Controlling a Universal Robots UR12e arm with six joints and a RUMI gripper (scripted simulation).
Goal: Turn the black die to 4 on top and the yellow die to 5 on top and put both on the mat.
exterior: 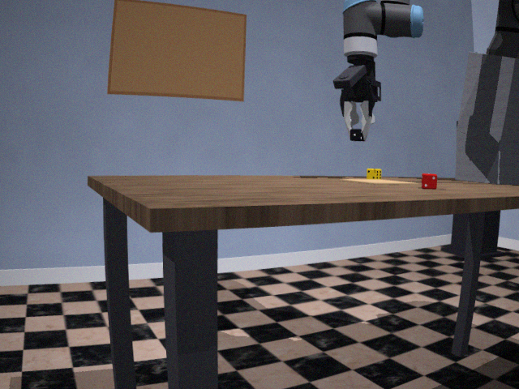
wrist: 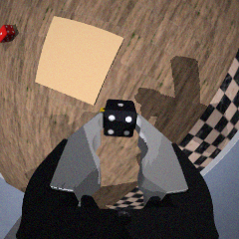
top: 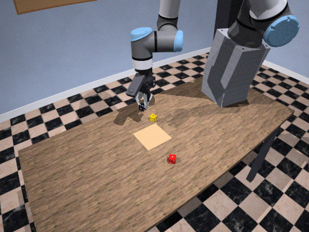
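"Where's the black cube-shaped die with white pips (top: 142,107) (exterior: 356,134) (wrist: 119,118)?"

"Up in the air, gripped between the pale fingertips of the dark two-jaw gripper (top: 143,106) (exterior: 357,133) (wrist: 119,114), well above the brown wood-grained table (top: 99,174) (exterior: 251,196) (wrist: 149,30)."

"And the yellow cube-shaped die with black pips (top: 152,117) (exterior: 374,173) (wrist: 103,110)?"

"Flat on the wood. From above, it's just off the square tan mat (top: 152,137) (exterior: 379,181) (wrist: 79,60), at twelve o'clock, one pip up. The wrist view shows only a sliver."

"What about the red cube-shaped die with white pips (top: 172,159) (exterior: 429,181) (wrist: 7,33)?"

"Flat too, near the mat at about half past four in the top view, with one pip up."

"So neither the black nor the yellow one is on the mat?"

"Right, neither."
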